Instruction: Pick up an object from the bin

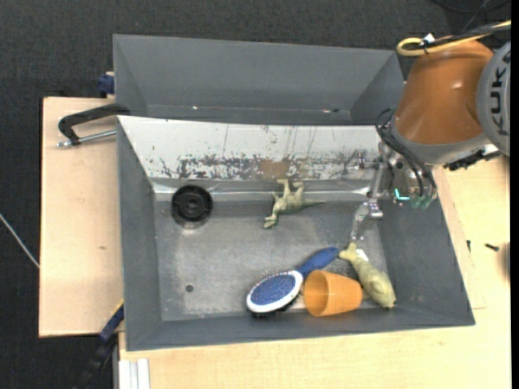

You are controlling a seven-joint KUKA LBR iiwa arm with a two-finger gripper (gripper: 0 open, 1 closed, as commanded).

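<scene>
My gripper (359, 230) hangs low in the right part of the bin, its tip just above the upper end of an olive-yellow elongated toy (373, 280) lying near the front right corner. An orange cup (331, 293) lies on its side right beside that toy, to its left. A brush with a blue handle and a blue, white-rimmed head (276, 290) lies left of the cup, its handle pointing up towards the gripper. Nothing shows in the gripper's grasp.
A small green toy dinosaur (284, 202) lies at the foot of the back wall, left of the gripper. A black round disc (192, 203) sits at the back left. The arm's orange cover is above the bin's right rim.
</scene>
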